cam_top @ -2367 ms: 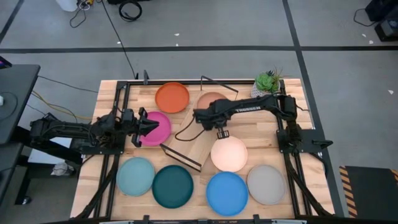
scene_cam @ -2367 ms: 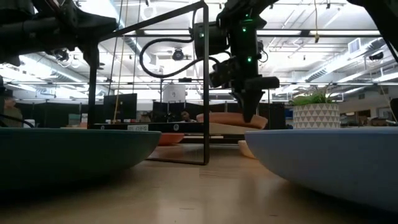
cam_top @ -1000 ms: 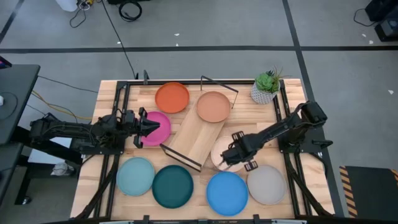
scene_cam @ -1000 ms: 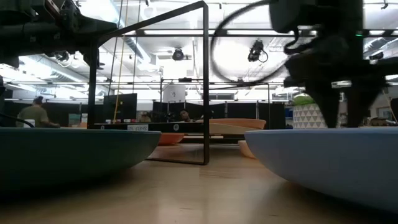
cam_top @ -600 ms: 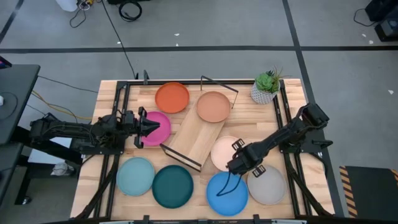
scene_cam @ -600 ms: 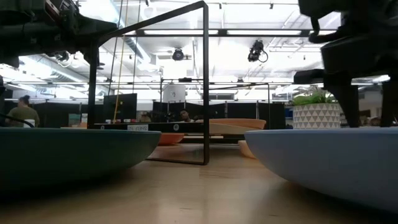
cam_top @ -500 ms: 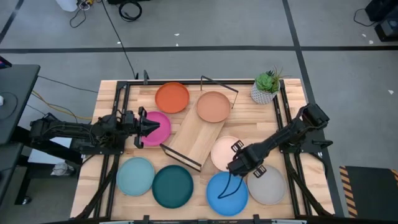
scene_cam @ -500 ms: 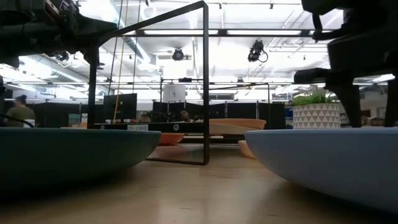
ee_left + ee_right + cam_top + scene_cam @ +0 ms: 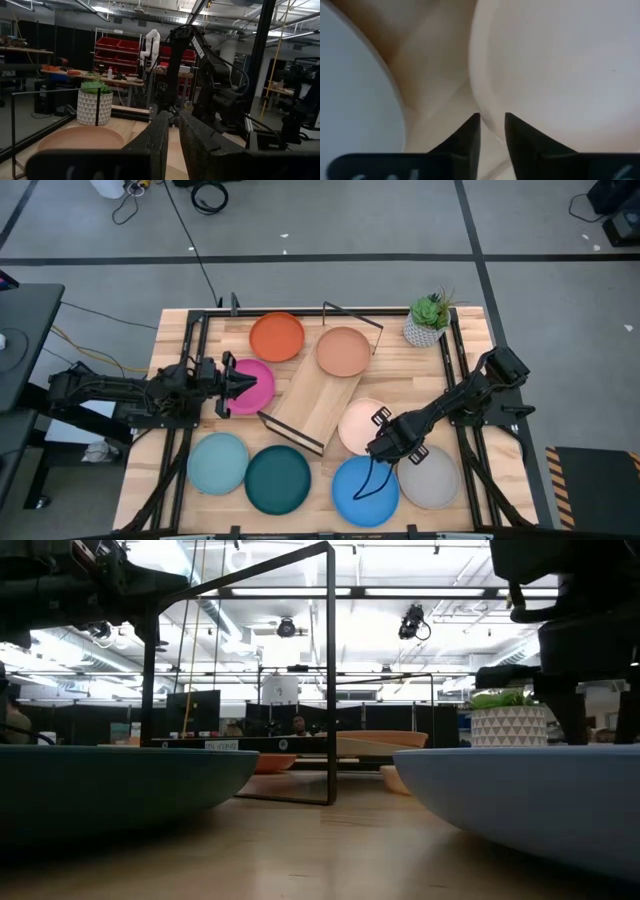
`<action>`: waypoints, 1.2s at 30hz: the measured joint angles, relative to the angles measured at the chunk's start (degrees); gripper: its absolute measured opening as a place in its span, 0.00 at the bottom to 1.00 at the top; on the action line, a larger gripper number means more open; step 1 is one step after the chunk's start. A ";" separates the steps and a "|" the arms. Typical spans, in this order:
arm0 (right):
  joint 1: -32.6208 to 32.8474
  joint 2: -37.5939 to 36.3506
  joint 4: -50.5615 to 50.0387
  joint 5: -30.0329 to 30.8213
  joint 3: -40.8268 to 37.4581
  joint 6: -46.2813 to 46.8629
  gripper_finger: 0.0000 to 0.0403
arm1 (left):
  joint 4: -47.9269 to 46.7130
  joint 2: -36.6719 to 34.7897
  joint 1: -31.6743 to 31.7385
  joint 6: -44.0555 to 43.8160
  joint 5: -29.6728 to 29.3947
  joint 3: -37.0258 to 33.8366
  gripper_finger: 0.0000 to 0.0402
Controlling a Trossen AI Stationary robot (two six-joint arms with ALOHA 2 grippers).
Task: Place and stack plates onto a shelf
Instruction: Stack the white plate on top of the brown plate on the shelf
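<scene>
The cream plate (image 9: 356, 420) lies flat on the table beside the shelf (image 9: 312, 405), a light-wood board set diagonally between black wire frames. The brown plate (image 9: 343, 352) rests on the shelf's far end. My right gripper (image 9: 381, 448) is down at the cream plate's near-right rim, closing on it. My left gripper (image 9: 236, 383) is shut and hovers over the left and middle part of the magenta plate (image 9: 255, 387). The orange plate (image 9: 277, 337) lies at the far side. The pale blue (image 9: 218, 463), dark teal (image 9: 278, 478), bright blue (image 9: 365, 492) and grey (image 9: 430, 478) plates line the near edge. My right gripper (image 9: 492, 122) has the cream plate's near-right rim (image 9: 487, 116) between its two fingers, one finger over the plate's inside and one outside the rim. The fingers come from above, pointing down. The plate lies flat on the table.
A potted plant (image 9: 430, 318) stands at the far right corner. The bright blue and grey plates lie right next to my right gripper on its near side. Bare tabletop shows between the cream plate and the plant.
My right gripper has left the shelf's far end, where the brown plate stays, swung toward the table's near edge across the cream plate, and come down at that plate's near-right rim. For the last half second it has hardly moved.
</scene>
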 joint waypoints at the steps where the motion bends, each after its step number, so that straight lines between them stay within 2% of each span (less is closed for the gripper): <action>1: -0.12 0.00 0.11 -0.71 0.00 0.31 0.19 | -0.02 0.00 0.00 -0.01 0.00 0.00 0.13; 8: -0.98 0.00 -0.22 -4.96 0.00 5.27 0.03 | -0.03 -0.01 0.00 -1.62 0.00 0.00 0.13; 12: -1.14 0.00 -0.91 -5.93 0.02 6.65 0.02 | -0.04 -0.02 0.00 -1.56 0.00 0.00 0.13; 19: -2.56 -1.03 -7.89 -7.05 0.69 8.07 0.01 | -0.04 -0.01 -0.02 -3.22 0.02 0.00 0.13; 30: -5.18 -1.05 -29.08 -3.55 16.22 7.69 0.01 | -0.04 -0.02 -0.02 -4.54 0.02 0.00 0.13; 36: -10.37 -1.09 -27.57 1.03 22.42 0.55 0.01 | -0.07 -0.02 -0.02 -4.49 0.02 0.00 0.13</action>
